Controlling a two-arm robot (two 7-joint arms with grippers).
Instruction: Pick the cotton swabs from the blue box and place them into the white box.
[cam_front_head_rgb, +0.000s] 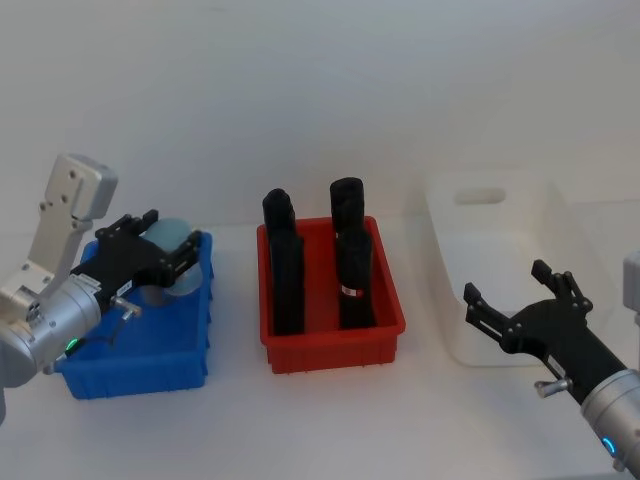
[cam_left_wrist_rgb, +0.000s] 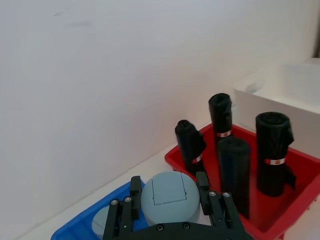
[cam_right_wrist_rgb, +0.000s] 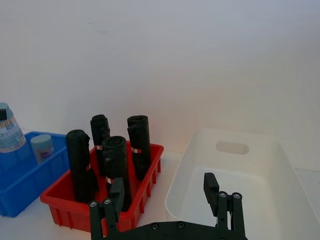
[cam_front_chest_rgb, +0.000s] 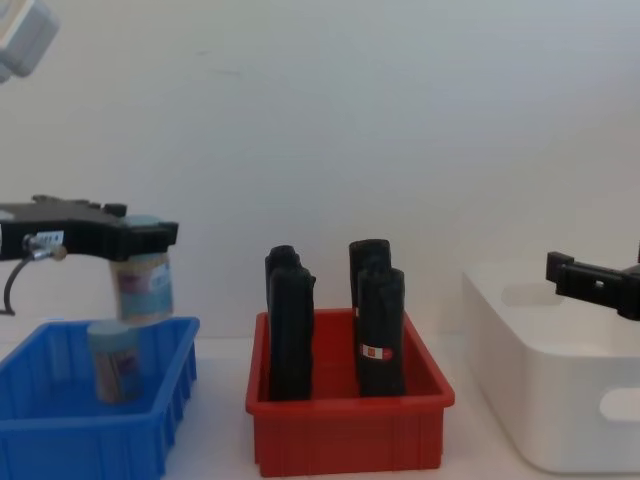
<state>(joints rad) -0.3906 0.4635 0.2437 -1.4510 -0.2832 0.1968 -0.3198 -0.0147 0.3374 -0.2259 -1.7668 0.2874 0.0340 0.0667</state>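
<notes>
Above blue box: left end effector holds a jar

Left end effector (cam_front_head_rgb: 170, 248) pinches one cotton swab jar (cam_front_chest_rgb: 143, 288) just above the blue box (cam_front_head_rgb: 140, 375). Second jar (cam_front_chest_rgb: 113, 360) sits inside. Right end effector (cam_front_head_rgb: 507, 282) is spread, near the white box (cam_front_head_rgb: 470, 340).

Swab box (cam_front_head_rgb: 130, 375) left; rolls (cam_front_head_rgb: 352, 270) standing in middle box (cam_front_head_rgb: 335, 345); third box (cam_front_head_rgb: 445, 240) right.

Tall black rolls (cam_front_head_rgb: 285, 270) in the red bin (cam_front_head_rgb: 330, 352) are standing between blue box (cam_front_head_rgb: 140, 378) and white box (cam_front_head_rgb: 448, 300), blocking any low crossing. Right gripper (cam_front_head_rgb: 505, 282) is hovering over the white box's near end.
</notes>
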